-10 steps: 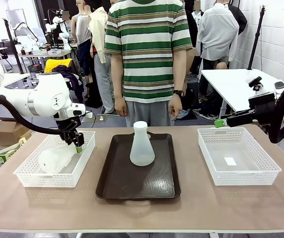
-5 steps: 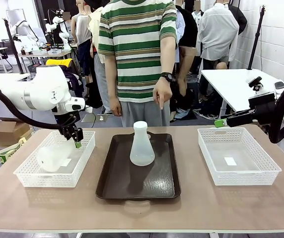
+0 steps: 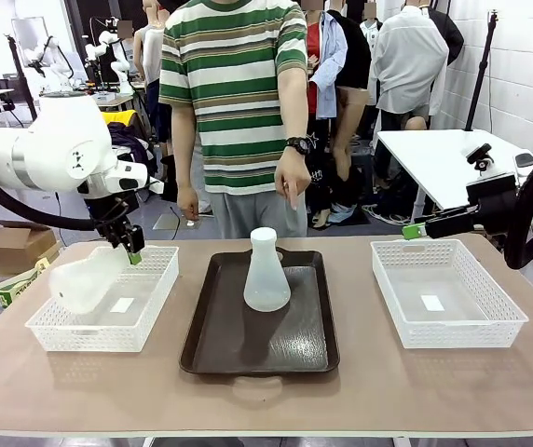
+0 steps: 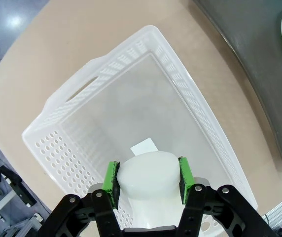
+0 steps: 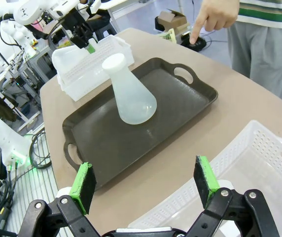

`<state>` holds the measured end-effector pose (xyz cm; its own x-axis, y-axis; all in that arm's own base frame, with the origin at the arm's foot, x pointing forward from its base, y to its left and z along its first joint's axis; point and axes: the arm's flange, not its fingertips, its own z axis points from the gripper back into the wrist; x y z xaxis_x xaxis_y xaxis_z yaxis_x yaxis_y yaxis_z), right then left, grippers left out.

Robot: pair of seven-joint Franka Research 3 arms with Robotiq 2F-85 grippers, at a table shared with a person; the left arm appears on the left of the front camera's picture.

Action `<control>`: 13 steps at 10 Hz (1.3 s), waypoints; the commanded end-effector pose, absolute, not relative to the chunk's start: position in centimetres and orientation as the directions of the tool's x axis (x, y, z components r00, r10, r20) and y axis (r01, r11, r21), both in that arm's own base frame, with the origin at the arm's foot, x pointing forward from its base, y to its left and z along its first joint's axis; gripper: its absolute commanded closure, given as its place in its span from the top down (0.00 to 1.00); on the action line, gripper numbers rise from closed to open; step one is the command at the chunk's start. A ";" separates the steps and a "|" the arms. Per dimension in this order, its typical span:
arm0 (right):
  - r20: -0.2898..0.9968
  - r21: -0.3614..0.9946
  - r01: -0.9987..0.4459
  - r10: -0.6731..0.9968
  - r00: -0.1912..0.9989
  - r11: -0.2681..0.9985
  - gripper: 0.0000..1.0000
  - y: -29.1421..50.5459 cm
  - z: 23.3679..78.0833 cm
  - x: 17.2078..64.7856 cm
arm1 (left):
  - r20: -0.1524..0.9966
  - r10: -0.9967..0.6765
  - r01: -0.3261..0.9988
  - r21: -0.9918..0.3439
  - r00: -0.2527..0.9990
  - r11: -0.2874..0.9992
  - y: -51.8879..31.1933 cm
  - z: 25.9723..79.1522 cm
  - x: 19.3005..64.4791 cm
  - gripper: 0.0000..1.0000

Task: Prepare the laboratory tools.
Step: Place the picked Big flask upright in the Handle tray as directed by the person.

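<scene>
Nearest to me, my right gripper (image 5: 146,187) hangs with its green pads spread wide on nothing, above the near corner of the white perforated plastic basket on my right (image 3: 448,293), whose floor carries a small white label. On my left side, my left gripper (image 3: 134,253) has its fingers clamped on the short neck of a frosted translucent conical flask (image 3: 85,279), which hangs tilted, base low and outward, over the matching white mesh basket (image 3: 103,303) without touching its floor. Past that, in the middle of the table, the second frosted flask (image 3: 266,273) stands upright on the dark brown rectangular tray (image 3: 259,321). At the far edge, the person in a green-and-white striped shirt points one hand (image 3: 293,175) down toward the tray. My worry is the held flask: gripped only at its smooth neck with the heavy base swinging sideways, it could pivot or slip between the pads, and when I carry it over, the wide base could clip the basket rim or knock over the standing flask. From my left wrist the flask's body is hidden behind its own mouth, so I cannot judge its clearance there.
</scene>
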<state>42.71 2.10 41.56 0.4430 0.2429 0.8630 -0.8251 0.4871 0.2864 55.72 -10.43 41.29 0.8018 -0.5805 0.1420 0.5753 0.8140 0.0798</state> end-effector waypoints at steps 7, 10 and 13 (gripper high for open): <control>0.863 0.286 -0.826 0.243 0.442 0.486 1.00 2.2 41.5 42.6 | 0.253 -0.655 0.650 0.117 0.712 0.751 -11.1 42.9 53.1 0.00; 0.863 0.286 -0.826 0.243 0.442 0.486 1.00 2.2 41.5 42.6 | 0.253 -0.652 0.644 0.124 0.715 0.755 -10.9 43.3 52.9 0.00; 0.863 0.286 -0.826 0.243 0.442 0.486 1.00 2.2 41.5 42.6 | 0.247 -0.646 0.642 0.106 0.722 0.759 -10.7 42.6 53.3 0.00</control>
<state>42.71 2.10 41.56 0.4429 0.2429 0.8630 -0.8251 0.4871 0.2863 53.22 -11.24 42.71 0.7413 -0.6336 0.2215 0.6254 0.7719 0.1148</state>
